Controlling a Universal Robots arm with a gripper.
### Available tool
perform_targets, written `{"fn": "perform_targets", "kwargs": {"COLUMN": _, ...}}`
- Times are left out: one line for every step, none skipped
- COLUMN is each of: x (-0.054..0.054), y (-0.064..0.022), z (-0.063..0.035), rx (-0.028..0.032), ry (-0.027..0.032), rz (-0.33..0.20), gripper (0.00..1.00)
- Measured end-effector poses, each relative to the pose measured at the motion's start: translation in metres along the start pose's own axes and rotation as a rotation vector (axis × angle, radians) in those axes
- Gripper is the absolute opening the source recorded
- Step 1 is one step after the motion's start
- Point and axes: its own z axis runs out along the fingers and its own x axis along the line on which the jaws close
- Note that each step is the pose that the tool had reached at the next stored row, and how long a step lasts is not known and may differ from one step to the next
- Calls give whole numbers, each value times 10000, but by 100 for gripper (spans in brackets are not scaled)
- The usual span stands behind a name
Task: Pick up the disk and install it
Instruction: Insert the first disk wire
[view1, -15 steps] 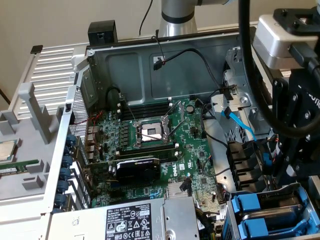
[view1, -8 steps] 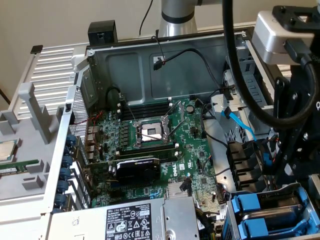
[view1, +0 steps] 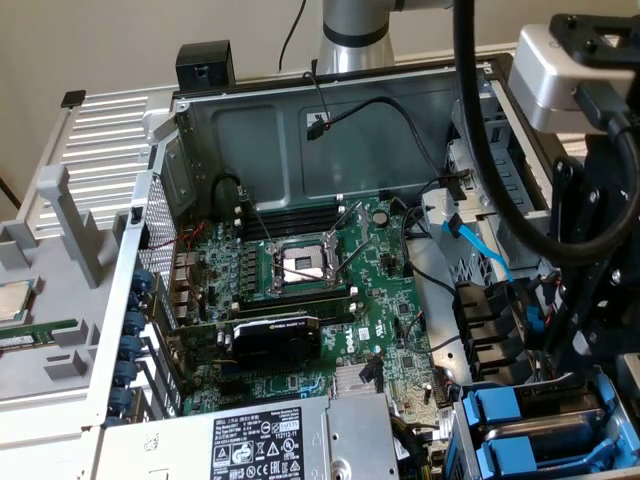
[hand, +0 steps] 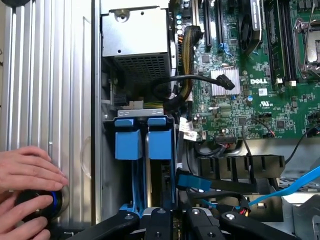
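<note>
**Drive bay, install stage.** The disk (hand: 160, 140) is seen standing in the drive bay (hand: 109, 145) just beside a second blue carrier (hand: 128, 142), the two blue fronts about level. From this the pick-up is judged done and the seating of the disk to be the step in hand.

In the exterior view the bay is found at about five o'clock from the motherboard (view1: 390, 290). There the disk (view1: 510, 405) is the carrier nearer the board.

The gripper (hand: 174, 214) is lined up on the disk's near edge, its jaws drawn almost together. Whether the carrier's rim is pinched or merely met cannot be told.

A person's hand (hand: 27, 167) is laid on the ribbed side panel (hand: 50, 75), well apart from the bay and next to a black knob (hand: 42, 202).

Any further move, it is judged, would call for travel straight along the slot. The blue data cable (hand: 295, 182) and the black lead (hand: 195, 78) would have to be left undisturbed, and the two fronts checked for a flush fit.
</note>
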Motion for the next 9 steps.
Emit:
{"fn": "perform_targets", "kwargs": {"x": 7, "y": -1, "z": 3, "rx": 0, "ry": -8, "rz": 0, "gripper": 17}}
{"fn": "perform_targets", "kwargs": {"x": 10, "y": -1, "z": 4, "rx": 11, "ry": -15, "rz": 0, "gripper": 17}}
{"fn": "perform_targets", "kwargs": {"x": 11, "y": -1, "z": 5, "rx": 28, "ry": -27, "rz": 0, "gripper": 17}}
{"fn": "perform_targets", "kwargs": {"x": 13, "y": 0, "z": 7, "rx": 42, "ry": -65, "rz": -4, "gripper": 17}}
{"fn": "perform_targets", "kwargs": {"x": 14, "y": 4, "z": 10, "rx": 59, "ry": -117, "rz": -6, "gripper": 17}}
{"fn": "perform_targets", "kwargs": {"x": 14, "y": 12, "z": 12, "rx": 68, "ry": -139, "rz": -2, "gripper": 17}}
{"fn": "perform_targets", "kwargs": {"x": 15, "y": 20, "z": 16, "rx": 71, "ry": -151, "rz": -3, "gripper": 17}}
{"fn": "perform_targets", "kwargs": {"x": 17, "y": 27, "z": 18, "rx": 74, "ry": -155, "rz": -3, "gripper": 17}}
{"fn": "perform_targets", "kwargs": {"x": 22, "y": 29, "z": 19, "rx": 77, "ry": -157, "rz": -2, "gripper": 17}}
